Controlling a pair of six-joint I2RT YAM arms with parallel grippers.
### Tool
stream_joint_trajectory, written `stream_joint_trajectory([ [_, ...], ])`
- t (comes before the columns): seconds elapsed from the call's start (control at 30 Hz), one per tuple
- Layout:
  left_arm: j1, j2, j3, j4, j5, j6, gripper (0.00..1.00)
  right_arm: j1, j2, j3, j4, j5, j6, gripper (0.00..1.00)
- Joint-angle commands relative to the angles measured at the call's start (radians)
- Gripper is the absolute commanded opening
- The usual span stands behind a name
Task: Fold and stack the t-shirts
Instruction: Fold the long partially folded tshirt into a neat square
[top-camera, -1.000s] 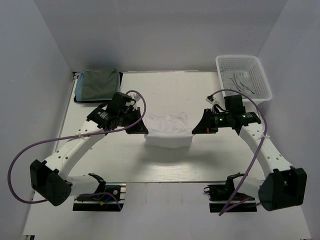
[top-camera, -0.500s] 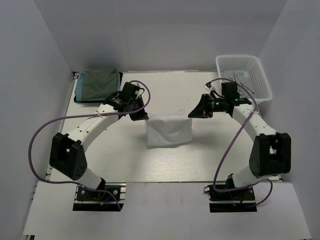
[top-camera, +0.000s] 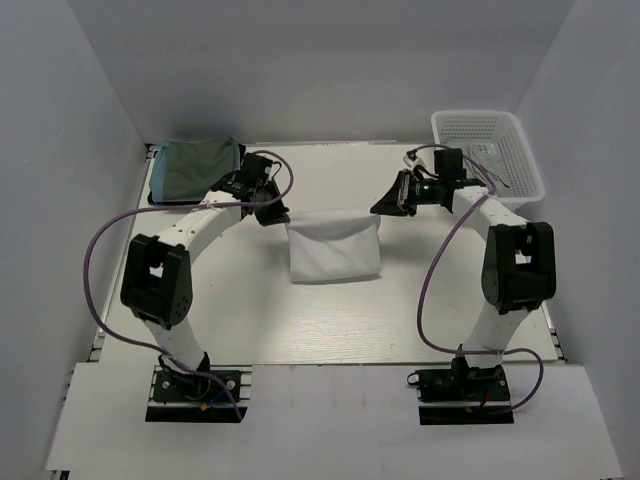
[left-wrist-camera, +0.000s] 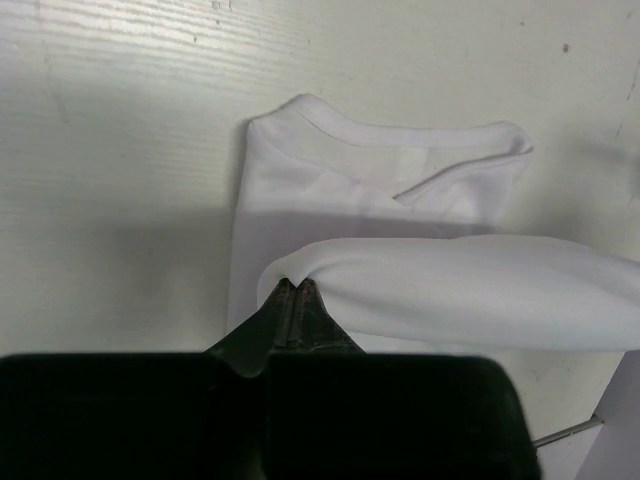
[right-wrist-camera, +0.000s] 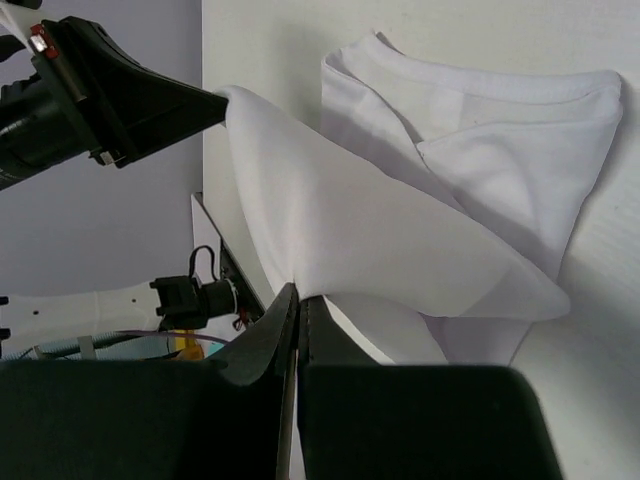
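Note:
A plain white t-shirt lies half folded in the middle of the table, its collar toward the back. One edge is lifted and stretched between both grippers. My left gripper is shut on the left corner of that raised edge. My right gripper is shut on the right corner. The lifted layer hangs over the lower layer. A folded teal-green t-shirt lies at the back left, just behind the left arm. Pale grey cloth lies in the basket.
A white lattice basket stands at the back right corner, just behind the right arm. The teal-green shirt rests on a dark tray. Grey walls close in the table on three sides.
Both grippers have carried the white shirt's held edge away from the arm bases toward the back of the table, drawing that layer over the rest of the shirt. Both stay shut.

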Motion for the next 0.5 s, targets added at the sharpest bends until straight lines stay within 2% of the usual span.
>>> stream_joint_trajectory([
  [0.0, 0.036, 0.060, 0.077, 0.040, 0.016, 0.016, 0.00, -0.013, 0.064, 0.084, 0.069, -0.025, 0.043, 0.00],
  [0.13, 0.046, 0.152, 0.152, 0.040, 0.036, 0.016, 0.00, -0.014, 0.171, 0.126, 0.111, -0.041, 0.079, 0.00],
  [0.3, 0.065, 0.226, 0.174, 0.085, 0.049, 0.016, 0.00, -0.016, 0.302, 0.233, 0.141, -0.027, 0.096, 0.00],
  [0.33, 0.065, 0.226, 0.174, 0.100, 0.049, 0.016, 0.17, -0.017, 0.360, 0.268, 0.144, -0.028, 0.099, 0.00],
  [0.37, 0.074, 0.250, 0.174, 0.120, 0.049, 0.016, 0.27, -0.016, 0.383, 0.306, 0.150, -0.013, 0.102, 0.00],
  [0.4, 0.074, 0.259, 0.193, 0.152, 0.059, 0.016, 0.41, -0.013, 0.420, 0.330, 0.151, -0.013, 0.105, 0.02],
  [0.43, 0.074, 0.270, 0.210, 0.152, 0.059, 0.041, 0.87, -0.016, 0.452, 0.406, 0.148, -0.013, 0.103, 0.10],
  [0.47, 0.083, 0.281, 0.233, 0.152, 0.059, 0.055, 1.00, -0.017, 0.465, 0.435, 0.135, 0.007, 0.099, 0.26],
])
